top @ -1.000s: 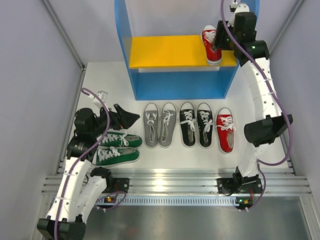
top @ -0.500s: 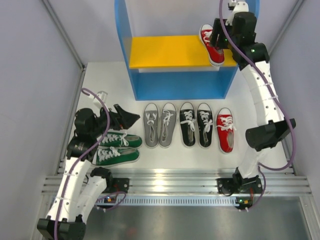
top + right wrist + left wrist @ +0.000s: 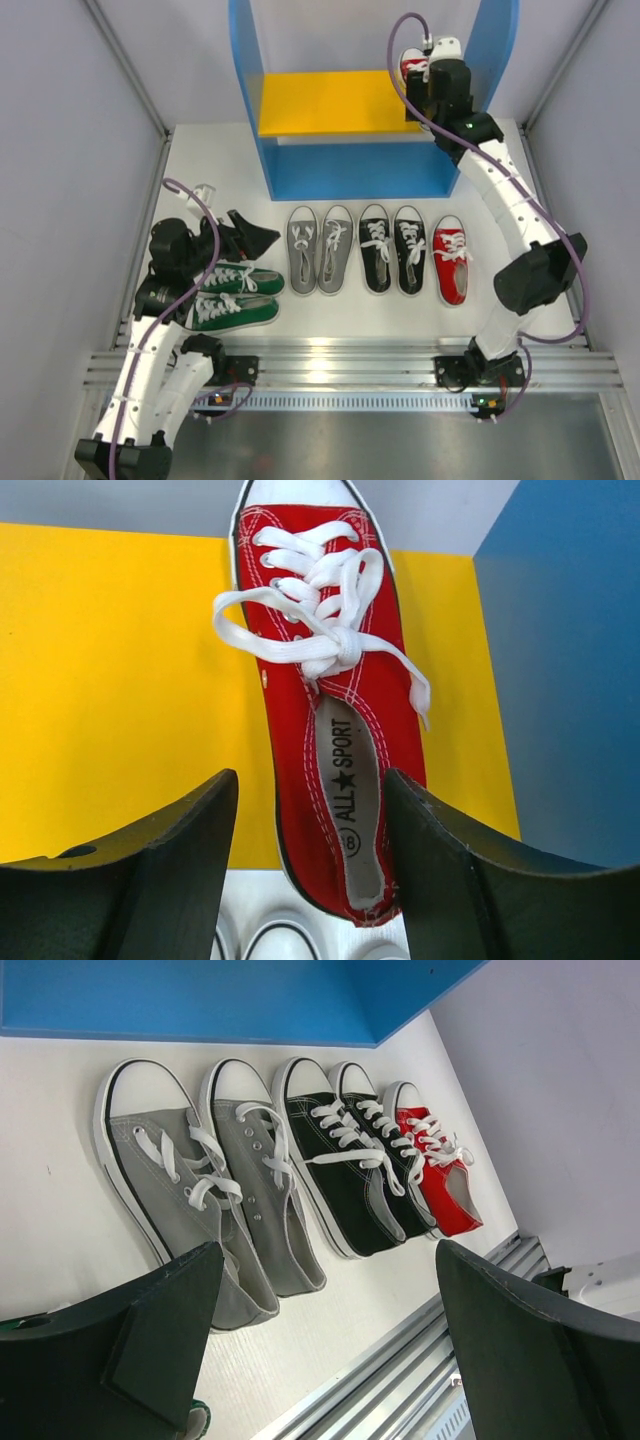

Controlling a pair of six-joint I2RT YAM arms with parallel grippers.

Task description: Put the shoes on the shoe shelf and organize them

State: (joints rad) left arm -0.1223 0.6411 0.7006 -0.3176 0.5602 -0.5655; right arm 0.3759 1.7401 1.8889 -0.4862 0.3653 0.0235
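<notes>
The step in hand looked like the release of one red sneaker on the shoe shelf. It lay flat at the right end of the shelf's yellow middle board, close to the blue side panel, toe towards the shelf's back, and its heel seemed to reach just past the board's front edge. The right hand straddled the heel with its jaws apart and gripped nothing. The left hand hung open and empty in front of the shelf, near the green pair. Next, the right hand would need to back straight out of the shelf without dragging the heel. It would then drop to the matching red sneaker, at the right end of the row in front of the shelf, beside the black pair and grey pair
</notes>
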